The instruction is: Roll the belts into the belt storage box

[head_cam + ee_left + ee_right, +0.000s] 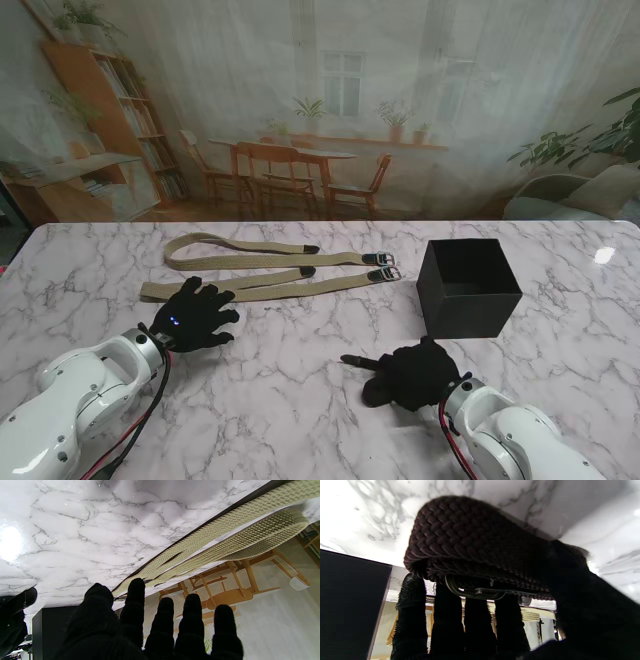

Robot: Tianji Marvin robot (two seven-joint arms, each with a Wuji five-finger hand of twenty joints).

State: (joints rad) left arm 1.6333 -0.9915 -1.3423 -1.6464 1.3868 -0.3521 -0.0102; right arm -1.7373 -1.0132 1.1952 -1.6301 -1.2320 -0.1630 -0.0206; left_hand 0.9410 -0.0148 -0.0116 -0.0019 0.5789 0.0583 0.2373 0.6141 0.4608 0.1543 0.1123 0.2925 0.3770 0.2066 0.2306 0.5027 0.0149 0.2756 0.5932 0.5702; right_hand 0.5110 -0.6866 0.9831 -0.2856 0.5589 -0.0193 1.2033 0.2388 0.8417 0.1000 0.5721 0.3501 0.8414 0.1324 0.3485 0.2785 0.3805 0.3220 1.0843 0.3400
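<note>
Trouble is most likely at the right hand (415, 374): you have its fingers wrapped round a dark woven belt roll (480, 545), buckle (475, 593) tucked against the fingers, and that coil looks springy. Loosen the grasp too early on the way to the black belt storage box (468, 289), which stands just beyond the hand and slightly to its right, and the roll will probably unwind on the table or catch on the box rim. In the stand view one dark tip pokes out to the left of the hand; you cannot tell there whether it is a finger or the belt's loose end, and a loose end could snag.

Your left hand (196, 315) holds nothing, fingers spread, hovering over the near left end of the closer of two khaki belts (270, 268). Both lie doubled over and flat, side by side, buckles toward the box. A careless push here may drag both straps together, since they lie close to each other.

Underneath is a glossy white marble-patterned table (300, 400) with bright glare, slick enough, you would guess, for webbing to slide rather than roll. Behind it hangs a printed backdrop (320, 100) showing wooden chairs, shelves and plants.
</note>
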